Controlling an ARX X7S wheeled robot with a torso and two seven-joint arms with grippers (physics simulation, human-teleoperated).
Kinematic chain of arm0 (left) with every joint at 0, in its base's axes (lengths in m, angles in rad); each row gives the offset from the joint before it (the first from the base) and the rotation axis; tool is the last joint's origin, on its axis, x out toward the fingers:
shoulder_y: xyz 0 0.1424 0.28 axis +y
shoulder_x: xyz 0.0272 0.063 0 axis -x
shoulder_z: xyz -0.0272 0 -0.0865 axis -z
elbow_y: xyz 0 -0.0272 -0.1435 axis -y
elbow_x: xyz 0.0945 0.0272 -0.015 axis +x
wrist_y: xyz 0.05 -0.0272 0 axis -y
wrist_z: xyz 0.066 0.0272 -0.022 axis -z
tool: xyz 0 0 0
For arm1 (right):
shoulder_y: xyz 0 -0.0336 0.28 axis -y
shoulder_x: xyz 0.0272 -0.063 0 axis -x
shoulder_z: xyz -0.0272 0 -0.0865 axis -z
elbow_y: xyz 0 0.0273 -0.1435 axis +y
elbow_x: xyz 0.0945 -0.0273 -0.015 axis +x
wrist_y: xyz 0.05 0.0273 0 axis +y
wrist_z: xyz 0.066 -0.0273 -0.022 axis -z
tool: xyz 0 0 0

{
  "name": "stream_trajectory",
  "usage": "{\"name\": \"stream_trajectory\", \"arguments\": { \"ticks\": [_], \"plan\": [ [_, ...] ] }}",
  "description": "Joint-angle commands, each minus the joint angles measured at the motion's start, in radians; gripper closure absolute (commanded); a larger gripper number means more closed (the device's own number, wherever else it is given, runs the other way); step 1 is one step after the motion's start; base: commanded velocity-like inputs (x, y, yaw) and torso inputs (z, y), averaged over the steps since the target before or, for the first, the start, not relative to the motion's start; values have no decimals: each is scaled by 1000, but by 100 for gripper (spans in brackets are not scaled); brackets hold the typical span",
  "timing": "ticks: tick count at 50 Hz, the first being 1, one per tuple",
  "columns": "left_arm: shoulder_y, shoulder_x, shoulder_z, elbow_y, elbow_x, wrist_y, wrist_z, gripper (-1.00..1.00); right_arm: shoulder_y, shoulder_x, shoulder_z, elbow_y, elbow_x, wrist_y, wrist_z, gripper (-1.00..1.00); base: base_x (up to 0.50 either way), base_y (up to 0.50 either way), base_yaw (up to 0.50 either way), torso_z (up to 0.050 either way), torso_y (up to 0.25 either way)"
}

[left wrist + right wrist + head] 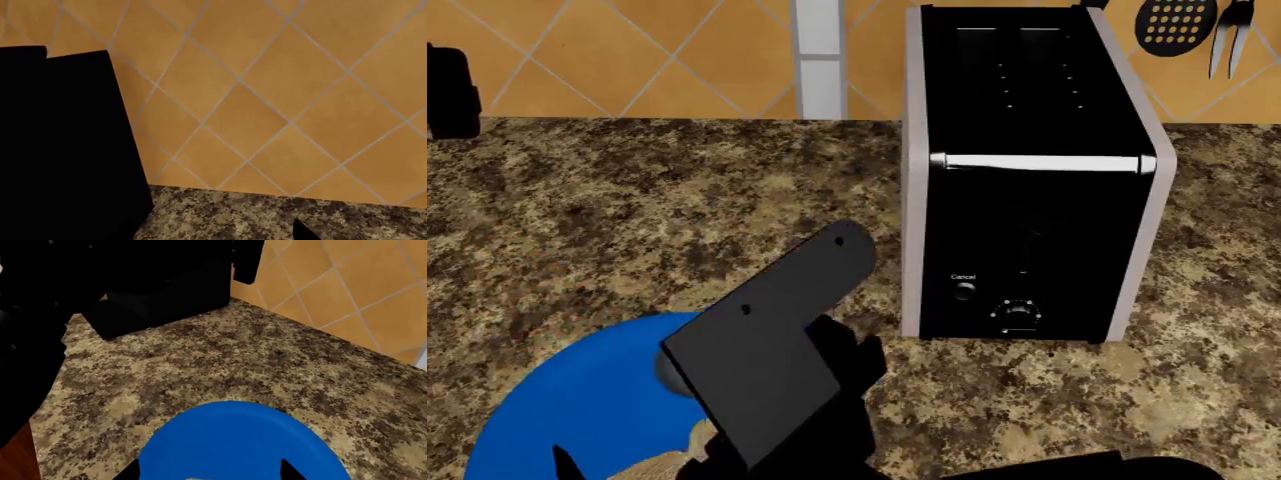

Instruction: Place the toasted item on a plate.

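The blue plate (561, 410) lies on the granite counter at the front left, and it fills the lower part of the right wrist view (233, 440). The toasted slice (661, 466) shows as a tan patch over the plate, at the head view's bottom edge. It is also a thin tan sliver in the right wrist view (193, 478). My right gripper (210, 474) hangs over the plate with its fingertips (290, 472) wide apart and clear of the slice. My left gripper (213, 236) faces the tiled wall, and one fingertip (303, 232) shows.
A black toaster (1028, 170) with silver trim stands at the back right, slots empty. A black block (67, 150) stands against the orange tiled wall beside my left gripper. Utensils (1194, 30) hang at the far right.
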Motion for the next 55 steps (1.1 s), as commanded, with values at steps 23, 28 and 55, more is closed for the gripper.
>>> {"name": "stream_trajectory", "arguments": {
  "ticks": [23,28,55],
  "plan": [
    [46,-19,-11,45,-17,5,2,-100,-95,356,270,23,-17,-79,23,-100,0,0,0,0,0],
    [66,-25,-3,83,-21,-11,5,-100,-90,404,303,36,-12,-84,41,-100,0,0,0,0,0],
    [300,-92,-78,548,-111,-172,-17,-100,-270,550,437,94,-235,-160,36,-100,0,0,0,0,0]
  ]
}}
